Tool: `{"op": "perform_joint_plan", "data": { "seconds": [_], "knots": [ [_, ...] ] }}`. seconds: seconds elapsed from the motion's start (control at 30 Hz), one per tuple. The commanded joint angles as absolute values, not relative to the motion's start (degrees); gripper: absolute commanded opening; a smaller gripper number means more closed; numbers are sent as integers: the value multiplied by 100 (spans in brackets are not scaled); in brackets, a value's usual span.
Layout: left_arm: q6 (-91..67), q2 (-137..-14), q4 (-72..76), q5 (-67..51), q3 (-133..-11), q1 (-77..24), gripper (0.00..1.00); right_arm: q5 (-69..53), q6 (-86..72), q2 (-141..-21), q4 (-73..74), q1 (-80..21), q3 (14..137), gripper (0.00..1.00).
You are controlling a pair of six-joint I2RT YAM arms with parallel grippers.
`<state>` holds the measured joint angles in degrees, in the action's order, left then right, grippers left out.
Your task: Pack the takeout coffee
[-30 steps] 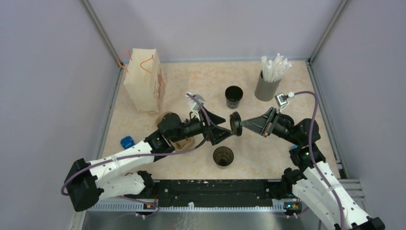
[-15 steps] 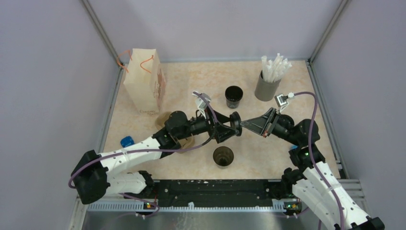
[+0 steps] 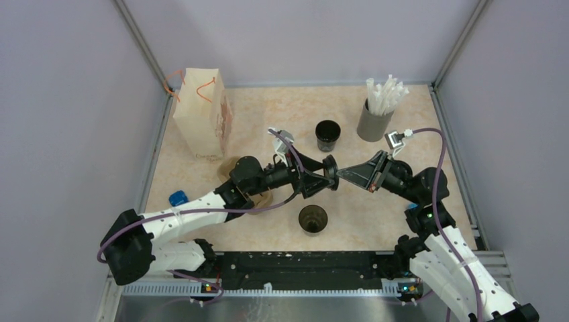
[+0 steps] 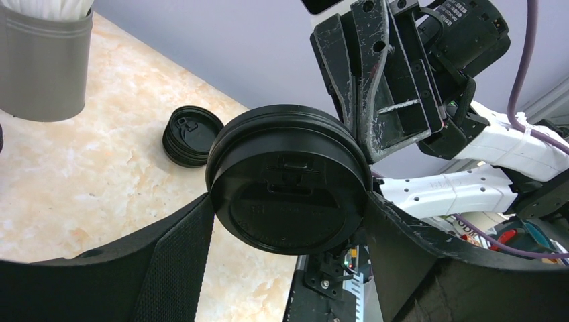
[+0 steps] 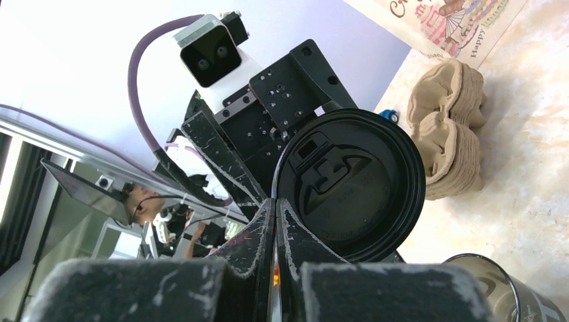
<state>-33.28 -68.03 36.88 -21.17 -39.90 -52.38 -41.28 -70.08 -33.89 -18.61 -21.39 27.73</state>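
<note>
Held on edge in mid-air, the lid (image 4: 288, 188) has its rim pinched by the right claw (image 5: 274, 209), while the left claw (image 4: 288, 213) spans its width, apparently gripping too.

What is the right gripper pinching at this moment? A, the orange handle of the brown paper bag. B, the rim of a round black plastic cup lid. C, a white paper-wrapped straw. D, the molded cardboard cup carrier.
B: in the right wrist view the right gripper has its fingers shut on the rim of the round black plastic cup lid, held in the air, with the left gripper flanking it on both sides.
</note>
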Motion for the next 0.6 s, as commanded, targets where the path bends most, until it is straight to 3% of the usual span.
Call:
{"op": "perform_joint_plan", "data": {
  "seconds": [0.0,0.1,0.2,0.33,0.47,0.57],
  "knots": [
    [-3271,-6642,4434,-2201,-3893,-5265,77,-4165,-6934,-3436,-1928,-2191,2777,0],
    [-3221,-6607,4406,-2198,-3848,-5265,75,-4206,-6837,-3446,-1804,-2193,2864,6],
    [-2978,-6483,3904,-2115,-3905,-5265,75,-4186,-6491,-3425,-1223,-2189,3147,27],
    [-2396,-6147,2683,-1880,-4061,-5267,76,-3869,-5893,-3233,64,-2186,3529,45],
    [-1853,-5783,788,-1698,-4462,-5265,76,-3583,-5334,-2958,1026,-2190,3663,77],
    [-1430,-5634,-908,-1592,-5045,-5272,77,-3146,-4700,-2773,1988,-2191,3826,80]
  ]
}}
